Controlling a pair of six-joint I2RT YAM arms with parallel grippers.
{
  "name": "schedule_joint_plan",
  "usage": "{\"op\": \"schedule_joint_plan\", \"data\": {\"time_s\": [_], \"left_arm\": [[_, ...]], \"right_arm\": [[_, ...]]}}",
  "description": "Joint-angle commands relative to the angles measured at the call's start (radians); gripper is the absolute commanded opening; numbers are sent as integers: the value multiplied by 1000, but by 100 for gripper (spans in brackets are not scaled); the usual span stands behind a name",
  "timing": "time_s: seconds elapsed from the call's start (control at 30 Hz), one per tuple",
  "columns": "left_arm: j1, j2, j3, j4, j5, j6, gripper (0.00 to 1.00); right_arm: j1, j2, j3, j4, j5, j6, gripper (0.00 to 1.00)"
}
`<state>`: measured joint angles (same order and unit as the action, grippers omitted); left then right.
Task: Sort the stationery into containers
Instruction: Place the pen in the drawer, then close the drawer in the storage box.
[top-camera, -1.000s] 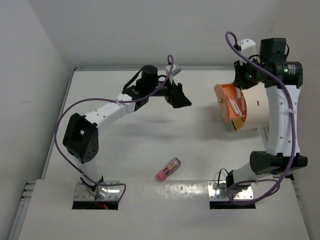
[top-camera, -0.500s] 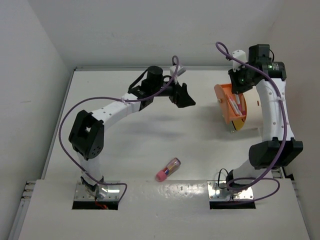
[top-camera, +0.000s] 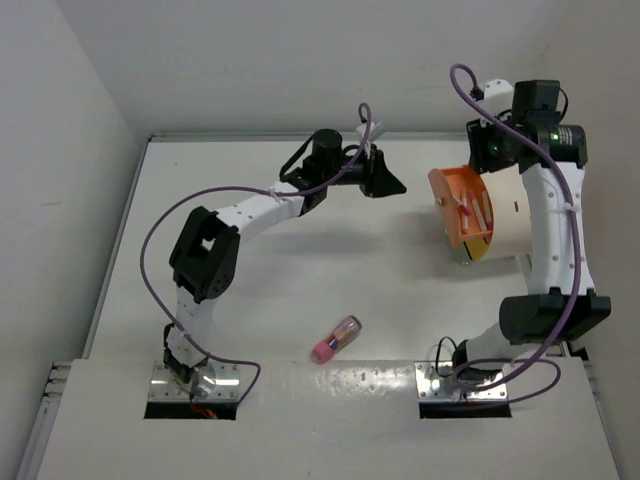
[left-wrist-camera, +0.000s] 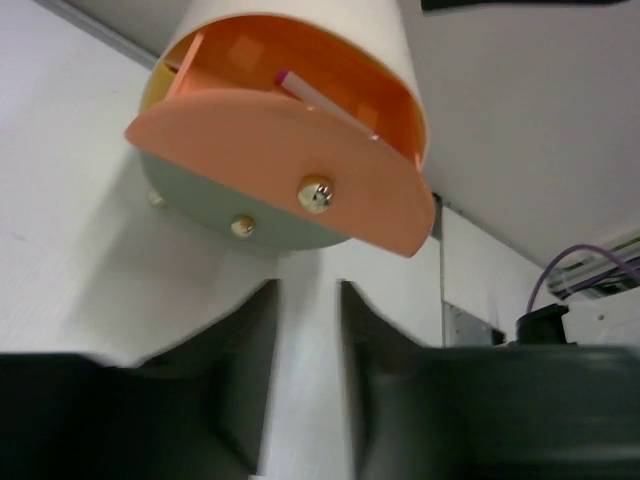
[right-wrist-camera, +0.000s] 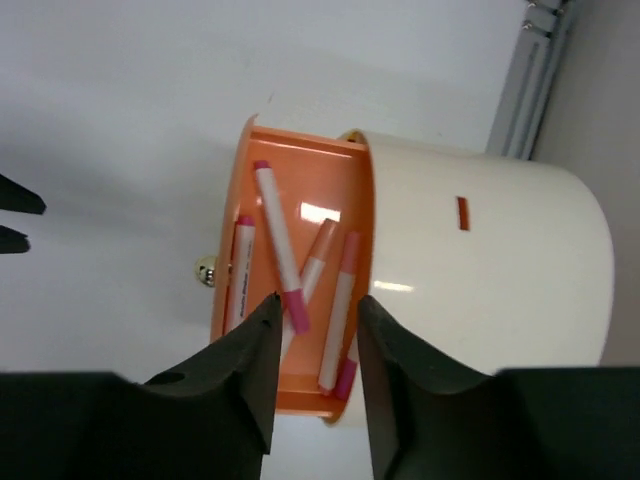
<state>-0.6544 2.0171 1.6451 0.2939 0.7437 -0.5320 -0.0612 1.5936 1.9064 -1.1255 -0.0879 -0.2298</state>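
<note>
The container, a cream-white drum (top-camera: 512, 215), lies on its side at the right with its orange drawer (top-camera: 458, 212) pulled out. In the right wrist view several thin white pens with pink ends (right-wrist-camera: 278, 245) lie in that drawer (right-wrist-camera: 355, 200). My right gripper (right-wrist-camera: 317, 310) hangs open just above them, holding nothing. My left gripper (top-camera: 392, 184) points at the drum's face from the left. Its jaws (left-wrist-camera: 308, 300) stand narrowly open and empty, short of the orange drawer front (left-wrist-camera: 280, 140). A pink-ended tube (top-camera: 336, 339) lies alone near the front edge.
Two small metal knobs (left-wrist-camera: 315, 193) stick out of the drum's face. The back wall runs close behind the drum and both wrists. Purple cables (top-camera: 150, 250) loop off each arm. Metal mount plates (top-camera: 195, 385) sit at the near edge.
My left arm has stretched right, bringing its gripper nearer the drum's face. The right wrist dipped left and came back above the drawer. The tube has not moved.
</note>
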Motion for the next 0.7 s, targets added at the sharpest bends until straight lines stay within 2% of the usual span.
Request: {"op": "schedule_joint_plan", "data": {"time_s": [0.0, 0.1, 0.17, 0.2, 0.43, 0.67], "left_arm": [[-46, 57, 103, 119, 46, -60, 28], [-68, 112, 162, 140, 51, -72, 11], [-82, 150, 185, 160, 54, -95, 2], [-85, 163, 203, 181, 54, -102, 0], [-99, 241, 242, 269, 48, -189, 0], [-100, 246, 226, 290, 42, -198, 0]], "right_arm": [[-43, -128, -76, 183, 43, 63, 33], [-81, -181, -182, 234, 114, 49, 12], [-106, -173, -175, 216, 137, 55, 9], [-132, -170, -175, 208, 137, 66, 6], [-167, -156, -251, 210, 131, 38, 2], [-222, -118, -248, 162, 99, 37, 1]]}}
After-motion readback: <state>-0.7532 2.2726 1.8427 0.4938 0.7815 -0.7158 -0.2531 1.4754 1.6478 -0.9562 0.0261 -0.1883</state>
